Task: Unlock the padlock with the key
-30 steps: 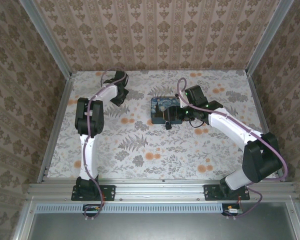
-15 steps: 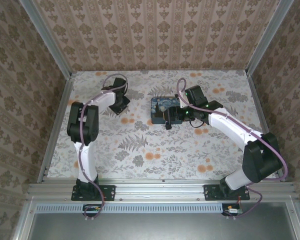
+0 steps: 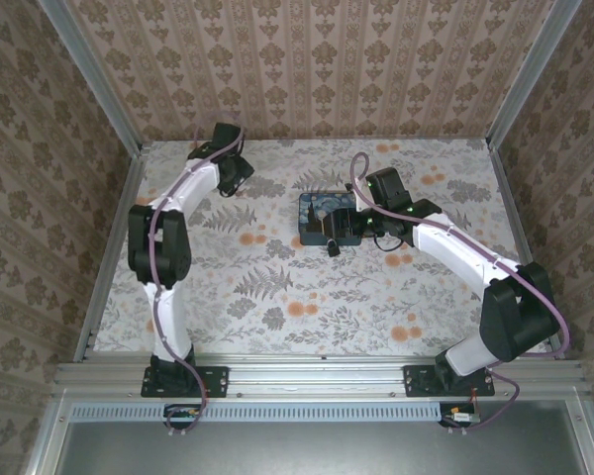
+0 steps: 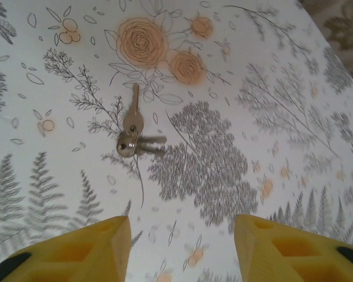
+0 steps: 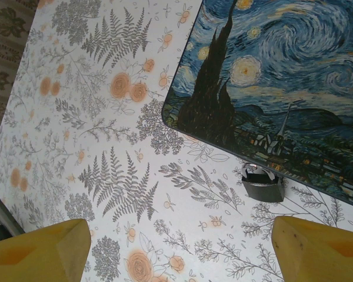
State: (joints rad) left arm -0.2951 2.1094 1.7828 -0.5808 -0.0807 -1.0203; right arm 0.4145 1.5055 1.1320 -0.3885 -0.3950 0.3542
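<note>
Opening up is what the left gripper (image 4: pixel 181 230) has just done: a second ago it was shut, and now its yellow fingers (image 4: pixel 82 249) stand apart at the bottom of the left wrist view with nothing between them. In that time the left arm has also swung toward the upper left of the overhead frame, where we see the left gripper (image 3: pixel 238 178) near the far edge of the floral tablecloth (image 4: pixel 265 111).

Just above the parted fingers, left of centre in the wrist view, lies the bunch of keys (image 4: pixel 133 136), flat on the cloth and untouched. One key points toward the top of the frame and the others fan to the right.

The right gripper (image 5: pixel 179 235) has not moved. Its fingers are spread wide and hold nothing, and it hangs over the near corner of the starry-print blue box (image 5: pixel 282 76). The padlock (image 5: pixel 263 184) sits below the box's lower edge, right of centre. It looks dark in this view, with its shackle up against the box. Overhead, the padlock (image 3: pixel 334 247) shows as a small dark shape just below the box (image 3: pixel 317 211) at mid-frame.

We judge that the task is at its first step. The left arm is lined up to pick up the keys, and the lock is not yet unlocked.
</note>
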